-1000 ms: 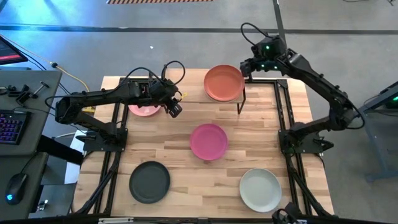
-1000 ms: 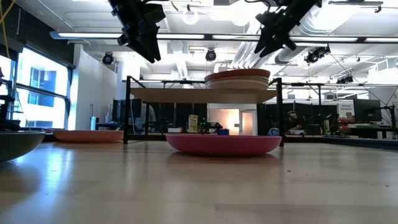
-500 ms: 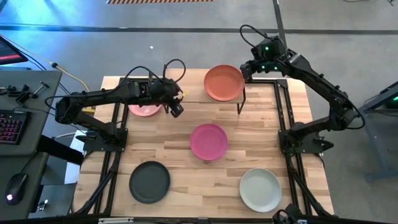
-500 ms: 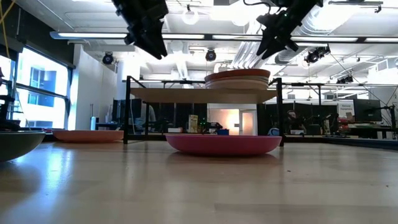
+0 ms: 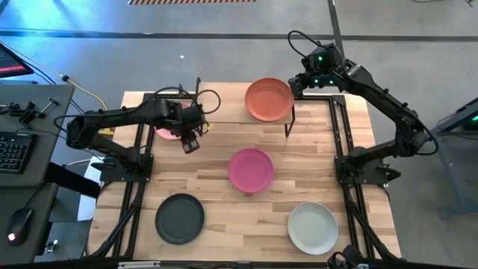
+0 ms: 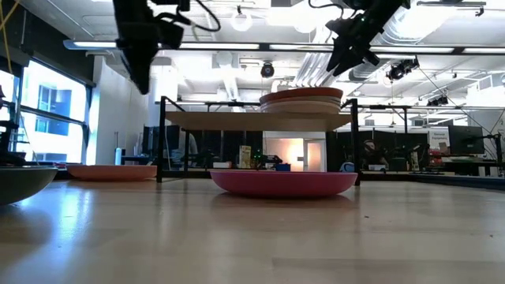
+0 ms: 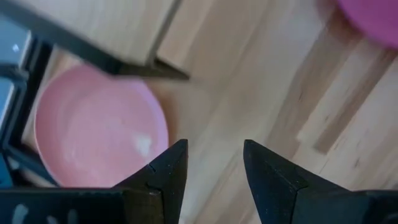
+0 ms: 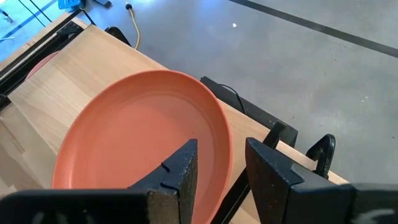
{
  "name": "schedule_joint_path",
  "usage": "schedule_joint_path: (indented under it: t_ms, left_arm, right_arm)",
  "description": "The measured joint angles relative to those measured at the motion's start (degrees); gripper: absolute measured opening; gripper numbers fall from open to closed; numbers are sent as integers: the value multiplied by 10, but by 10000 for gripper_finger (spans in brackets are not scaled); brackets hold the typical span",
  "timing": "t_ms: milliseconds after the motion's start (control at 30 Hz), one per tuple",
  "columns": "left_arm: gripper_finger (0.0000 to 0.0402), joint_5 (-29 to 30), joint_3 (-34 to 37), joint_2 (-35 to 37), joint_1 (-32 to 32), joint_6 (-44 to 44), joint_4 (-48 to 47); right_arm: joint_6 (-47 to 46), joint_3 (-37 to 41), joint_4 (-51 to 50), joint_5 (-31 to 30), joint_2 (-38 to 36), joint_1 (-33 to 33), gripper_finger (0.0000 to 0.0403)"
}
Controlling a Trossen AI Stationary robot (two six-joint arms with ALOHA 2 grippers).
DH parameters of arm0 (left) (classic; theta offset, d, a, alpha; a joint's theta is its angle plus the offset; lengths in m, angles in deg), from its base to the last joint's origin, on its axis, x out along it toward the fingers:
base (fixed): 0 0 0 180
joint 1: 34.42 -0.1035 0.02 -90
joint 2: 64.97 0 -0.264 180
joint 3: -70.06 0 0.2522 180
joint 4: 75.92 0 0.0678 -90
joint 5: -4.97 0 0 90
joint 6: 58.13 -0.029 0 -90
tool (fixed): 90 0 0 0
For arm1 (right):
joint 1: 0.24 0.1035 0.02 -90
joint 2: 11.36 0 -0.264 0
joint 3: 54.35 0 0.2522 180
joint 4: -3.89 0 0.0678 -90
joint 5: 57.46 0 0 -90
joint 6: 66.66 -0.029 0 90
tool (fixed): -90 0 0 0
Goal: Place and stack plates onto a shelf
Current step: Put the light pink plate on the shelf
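Observation:
A stack of plates topped by a terracotta orange plate (image 5: 269,99) sits on the right end of the shelf (image 5: 228,112). My right gripper (image 8: 221,165) is open above the far right rim of that plate, one finger over the plate and one outside it. The low view shows it clear of the stack (image 6: 301,99). My left gripper (image 5: 190,143) hangs open, pointing down, over bare table between the shelf's left end and the light pink plate (image 7: 99,130). That plate lies flat on the table. A magenta plate (image 5: 251,169) lies mid-table.
A charcoal plate (image 5: 179,218) lies near the table's front left and a pale mint-white plate (image 5: 312,227) near its front right. The shelf's black leg (image 7: 93,56) runs close past the pink plate. Bare wood lies between the magenta plate and the shelf.
My left gripper has swung toward the table's left edge, away from the shelf and toward the pink plate. It has tipped to point more steeply down and stayed open. My right gripper has kept still above the orange plate.

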Motion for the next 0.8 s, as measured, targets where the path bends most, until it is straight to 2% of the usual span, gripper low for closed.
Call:
schedule_joint_path:
  t_ms: [200, 533, 800]
  left_arm:
    - [147, -1, 11, 4, 4, 3, -38]
    - [147, 17, 170, 40, -6, 2, 16]
    - [147, 31, 250, 51, -40, -48, 74]
  right_arm:
    - [0, 0, 0, 0, 0, 0, 114]
    - [0, 0, -9, 0, 0, 0, 114]
    - [0, 0, -26, 0, 0, 0, 114]
